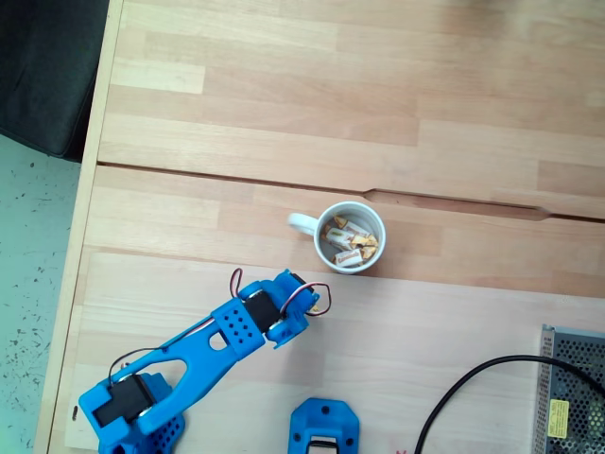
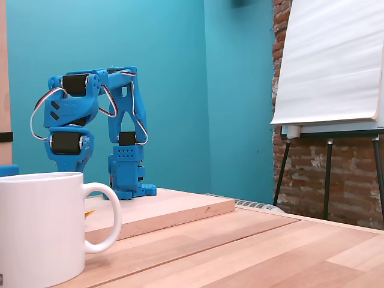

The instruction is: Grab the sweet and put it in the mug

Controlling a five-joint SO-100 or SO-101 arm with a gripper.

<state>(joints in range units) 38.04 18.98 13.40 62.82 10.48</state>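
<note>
Folding back over its base, the gripper (image 1: pixel 304 301) gives no clear sight of its jaws, so I cannot tell whether they are parted.

Sweets (image 1: pixel 348 243) lie inside the mug (image 1: pixel 326 214), close to the arm; a careless swing could knock it.

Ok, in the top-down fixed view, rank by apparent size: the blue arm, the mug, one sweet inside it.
Largest to smallest:
1. Blue arm
2. Mug
3. Sweet, far smaller, lying inside the mug.

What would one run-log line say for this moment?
arm: folded back, close to mug | mug: upright on table, holds several sweets | jaws: state unclear
</note>
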